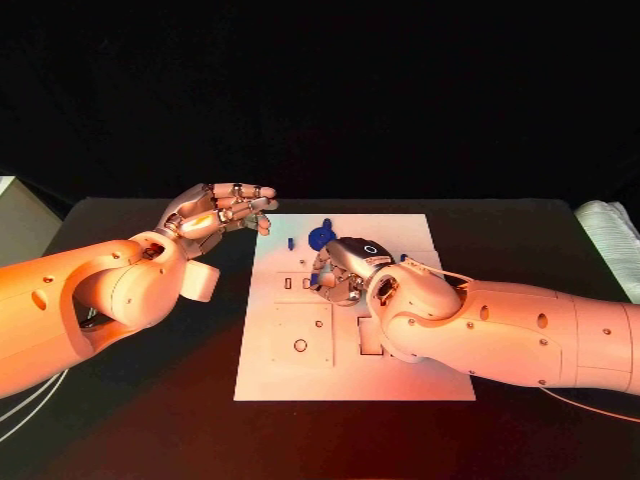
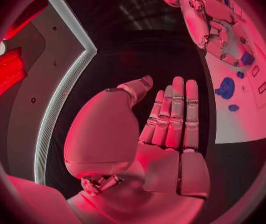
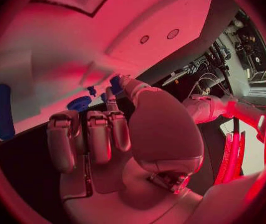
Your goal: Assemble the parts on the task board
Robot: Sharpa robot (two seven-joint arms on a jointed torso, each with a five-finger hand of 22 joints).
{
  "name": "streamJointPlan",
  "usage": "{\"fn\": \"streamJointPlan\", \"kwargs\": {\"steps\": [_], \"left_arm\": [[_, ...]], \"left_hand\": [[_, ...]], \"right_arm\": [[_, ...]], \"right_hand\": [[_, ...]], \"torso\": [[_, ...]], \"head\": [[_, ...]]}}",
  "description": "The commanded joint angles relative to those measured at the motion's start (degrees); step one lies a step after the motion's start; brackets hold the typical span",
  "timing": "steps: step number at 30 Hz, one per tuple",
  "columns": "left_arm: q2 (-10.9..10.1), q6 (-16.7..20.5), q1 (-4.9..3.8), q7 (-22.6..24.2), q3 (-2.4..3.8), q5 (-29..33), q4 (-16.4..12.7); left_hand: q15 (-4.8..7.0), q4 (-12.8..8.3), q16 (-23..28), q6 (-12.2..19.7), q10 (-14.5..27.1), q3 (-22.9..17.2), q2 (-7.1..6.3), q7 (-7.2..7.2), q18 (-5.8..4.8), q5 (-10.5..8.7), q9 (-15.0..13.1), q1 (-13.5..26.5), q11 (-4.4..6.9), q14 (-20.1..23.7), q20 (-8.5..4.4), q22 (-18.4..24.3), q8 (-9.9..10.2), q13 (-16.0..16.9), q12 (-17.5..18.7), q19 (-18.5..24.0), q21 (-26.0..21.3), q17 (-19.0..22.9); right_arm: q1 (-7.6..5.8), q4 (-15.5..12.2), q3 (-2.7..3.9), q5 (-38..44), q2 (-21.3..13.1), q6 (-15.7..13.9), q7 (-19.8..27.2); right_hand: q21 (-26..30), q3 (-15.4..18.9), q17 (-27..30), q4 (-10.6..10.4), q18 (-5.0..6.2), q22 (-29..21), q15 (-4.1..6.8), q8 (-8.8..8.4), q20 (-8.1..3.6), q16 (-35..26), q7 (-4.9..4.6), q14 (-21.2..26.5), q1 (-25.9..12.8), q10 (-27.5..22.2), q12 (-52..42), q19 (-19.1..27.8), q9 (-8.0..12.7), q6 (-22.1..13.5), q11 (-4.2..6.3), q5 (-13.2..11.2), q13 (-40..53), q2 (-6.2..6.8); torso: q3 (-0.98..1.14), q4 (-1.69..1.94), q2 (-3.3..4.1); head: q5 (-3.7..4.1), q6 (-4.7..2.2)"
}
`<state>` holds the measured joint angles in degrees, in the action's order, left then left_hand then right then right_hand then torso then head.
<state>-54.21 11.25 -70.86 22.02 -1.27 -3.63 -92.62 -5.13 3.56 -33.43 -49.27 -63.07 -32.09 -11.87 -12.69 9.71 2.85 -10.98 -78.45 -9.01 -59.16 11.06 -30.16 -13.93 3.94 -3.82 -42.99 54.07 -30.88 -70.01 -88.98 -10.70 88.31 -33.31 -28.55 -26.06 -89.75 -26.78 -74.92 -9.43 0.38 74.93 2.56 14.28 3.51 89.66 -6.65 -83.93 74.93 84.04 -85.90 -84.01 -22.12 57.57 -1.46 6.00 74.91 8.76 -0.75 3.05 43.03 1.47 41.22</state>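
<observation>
We see warm orange-red light falling across both arms in the head view, while the room behind stays black and the tabletop (image 1: 551,250) is dim. The task board (image 1: 407,370) is the brightest surface, tinted pink, with the right arm's shadow dark beneath it. Both wrist views are soaked in red, straight edges bow toward the circles' rims, and the near palms look soft.

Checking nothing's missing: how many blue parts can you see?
5: a disc, two small parts beside it, a long bar, one part at the right robot hand; more may hide beneath it.
</observation>
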Motion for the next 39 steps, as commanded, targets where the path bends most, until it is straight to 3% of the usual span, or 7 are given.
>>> {"fn": "streamJointPlan", "kwargs": {"steps": [1,11,39], "left_arm": [[0.06,-1.35,-0.02,-0.05,0.03,-0.31,-0.15],[0.05,-1.48,-0.02,-0.18,0.03,-0.43,-0.12],[0.14,-1.70,-0.01,-0.28,0.02,-0.79,0.15]], "left_hand": [[0.04,0.08,-0.22,0.38,0.31,0.09,0.05,0.17,0.73,0.14,-0.05,0.59,0.14,0.45,-0.02,-0.03,0.27,0.05,-0.09,0.43,0.22,-0.05],[0.04,0.07,-0.23,0.42,0.36,0.11,0.04,0.17,0.74,0.14,-0.05,0.59,0.13,0.49,-0.01,-0.03,0.29,0.04,-0.08,0.46,0.23,-0.06],[0.02,0.09,-0.25,0.46,0.41,0.11,0.12,0.16,0.74,0.14,-0.08,0.60,0.12,0.56,0.01,-0.01,0.32,0.04,-0.07,0.52,0.25,-0.09]], "right_arm": [[0.09,0.07,0.00,1.58,0.03,0.47,-0.25],[0.39,0.07,-0.03,1.67,0.05,0.38,-0.12],[0.66,0.76,-0.07,1.77,0.29,0.35,0.11]], "right_hand": [[-0.25,-0.22,-13.65,0.21,-0.38,15.07,-0.64,-0.15,0.54,-0.15,-0.19,-5.76,-0.09,2.91,0.34,-5.99,0.03,-0.82,-0.71,0.41,11.64,0.83],[-0.25,-0.30,-13.59,0.30,-0.38,15.07,-0.95,-0.53,0.80,-0.17,-0.53,-5.75,-0.36,2.75,0.54,-5.99,0.26,-1.40,-1.02,0.38,11.50,1.27],[-0.25,0.17,-13.17,0.13,-0.38,15.07,-1.89,-2.04,1.71,-0.32,-1.61,-5.65,-1.76,1.73,1.81,-5.99,1.15,-3.52,-2.00,-0.47,10.60,3.04]], "torso": [[-0.01,-0.04,-0.01],[0.07,-0.07,0.04],[-0.02,-0.13,0.00]], "head": [[-0.08,0.13],[0.05,0.23],[0.17,0.58]]}}
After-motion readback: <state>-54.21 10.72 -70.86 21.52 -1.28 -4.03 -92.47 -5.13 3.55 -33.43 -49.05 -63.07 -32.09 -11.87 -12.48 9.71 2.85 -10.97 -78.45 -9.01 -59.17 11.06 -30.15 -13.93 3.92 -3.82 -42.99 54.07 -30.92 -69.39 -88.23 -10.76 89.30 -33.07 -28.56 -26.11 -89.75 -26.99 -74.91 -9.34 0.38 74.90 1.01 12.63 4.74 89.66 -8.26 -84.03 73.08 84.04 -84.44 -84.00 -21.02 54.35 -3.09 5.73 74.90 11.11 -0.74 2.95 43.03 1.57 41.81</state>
